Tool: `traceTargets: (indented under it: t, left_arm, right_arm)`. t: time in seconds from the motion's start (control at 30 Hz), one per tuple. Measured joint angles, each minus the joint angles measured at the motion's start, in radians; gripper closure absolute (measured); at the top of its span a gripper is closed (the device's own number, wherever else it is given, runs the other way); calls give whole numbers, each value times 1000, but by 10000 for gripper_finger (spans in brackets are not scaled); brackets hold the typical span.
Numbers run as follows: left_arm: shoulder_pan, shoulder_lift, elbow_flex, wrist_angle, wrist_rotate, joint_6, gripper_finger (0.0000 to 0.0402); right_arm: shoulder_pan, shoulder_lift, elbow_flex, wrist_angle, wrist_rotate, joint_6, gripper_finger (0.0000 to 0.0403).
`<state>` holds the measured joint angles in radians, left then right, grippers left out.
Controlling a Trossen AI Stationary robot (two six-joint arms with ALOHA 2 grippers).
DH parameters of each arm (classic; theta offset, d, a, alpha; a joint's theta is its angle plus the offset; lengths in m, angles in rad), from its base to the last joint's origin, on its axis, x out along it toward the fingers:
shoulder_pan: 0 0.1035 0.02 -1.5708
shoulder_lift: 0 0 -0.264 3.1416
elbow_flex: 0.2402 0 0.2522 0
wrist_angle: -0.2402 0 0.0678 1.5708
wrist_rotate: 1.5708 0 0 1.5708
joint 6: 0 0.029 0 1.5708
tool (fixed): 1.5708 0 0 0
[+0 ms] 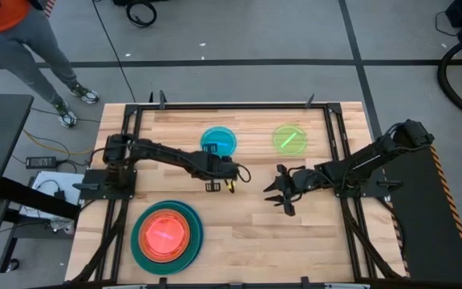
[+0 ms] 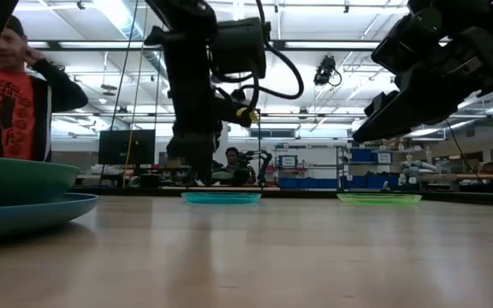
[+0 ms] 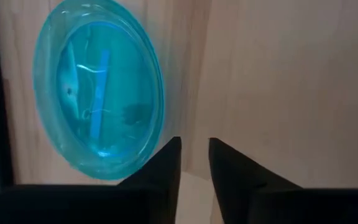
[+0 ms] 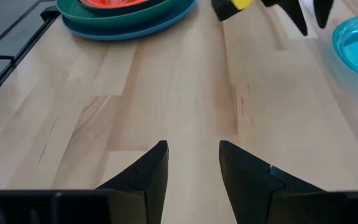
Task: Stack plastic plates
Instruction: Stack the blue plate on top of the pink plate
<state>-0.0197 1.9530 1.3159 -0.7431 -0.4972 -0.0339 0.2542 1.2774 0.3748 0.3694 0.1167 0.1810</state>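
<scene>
Wooden table [image 1: 239,241] under us: our left gripper [image 1: 229,178] hangs empty, fingers slightly parted, just beside the cyan plate [image 1: 218,141], probably next to grasp; right gripper [image 1: 283,193] waits open mid-table. Lime plate [image 1: 289,138] lies apart; stack [image 1: 166,235] sits at the near-left.

Grey floor [image 1: 239,32] w/ dark lines, ceiling strip lights [image 2: 109,13], blue bins [image 2: 302,182].

Bare wood between left gripper [image 1: 233,186] and right gripper [image 1: 277,193]; cyan plate [image 1: 218,140] just beside left fingers.
</scene>
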Motion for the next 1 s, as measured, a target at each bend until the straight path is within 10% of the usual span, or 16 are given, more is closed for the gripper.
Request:
traceTargets:
  t: [0.33, 1.0]
  left_arm:
    - [56, 0, -67, 65, 6, 6, 225]
    - [84, -5, -183, 216, -80, 206, 230]
  right_arm:
    - [13, 0, 0, -12, 21, 1, 250]
    - [13, 0, 0, -12, 21, 1, 250]
